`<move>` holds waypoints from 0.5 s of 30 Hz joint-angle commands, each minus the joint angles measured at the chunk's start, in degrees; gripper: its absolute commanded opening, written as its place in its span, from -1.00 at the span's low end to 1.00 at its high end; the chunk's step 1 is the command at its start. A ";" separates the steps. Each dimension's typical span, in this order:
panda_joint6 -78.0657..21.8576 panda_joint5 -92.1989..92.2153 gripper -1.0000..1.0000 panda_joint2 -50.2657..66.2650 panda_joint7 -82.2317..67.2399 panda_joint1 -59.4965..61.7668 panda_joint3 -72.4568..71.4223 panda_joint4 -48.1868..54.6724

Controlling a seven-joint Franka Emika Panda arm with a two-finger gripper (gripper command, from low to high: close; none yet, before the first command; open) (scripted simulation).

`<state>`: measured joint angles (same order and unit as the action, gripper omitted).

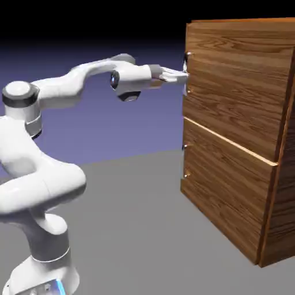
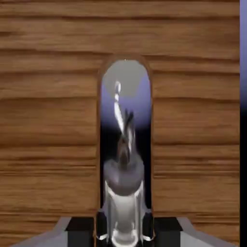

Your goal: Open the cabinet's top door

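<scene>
The cabinet is a tall wood-grain box at the exterior view's right. Its top door is the upper panel and lies flush with the cabinet front. A slim silver handle runs along the door's left edge. My gripper reaches level from the left and meets that handle. In the hand view the shiny handle stands upright in the middle against the door's wood. My gripper is open around the handle, with dark fingertips showing at the bottom edge.
Below the top door is a lower wood-grain panel with small knobs at its left edge. The grey floor spreads between my base and the cabinet. A strip of blue backdrop shows past the door's edge.
</scene>
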<state>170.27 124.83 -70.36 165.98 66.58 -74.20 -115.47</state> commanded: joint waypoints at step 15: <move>-36.16 6.33 -1.00 -24.31 0.02 -14.31 17.39 -30.86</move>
<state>134.17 131.02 -94.66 166.01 52.28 -56.81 -146.34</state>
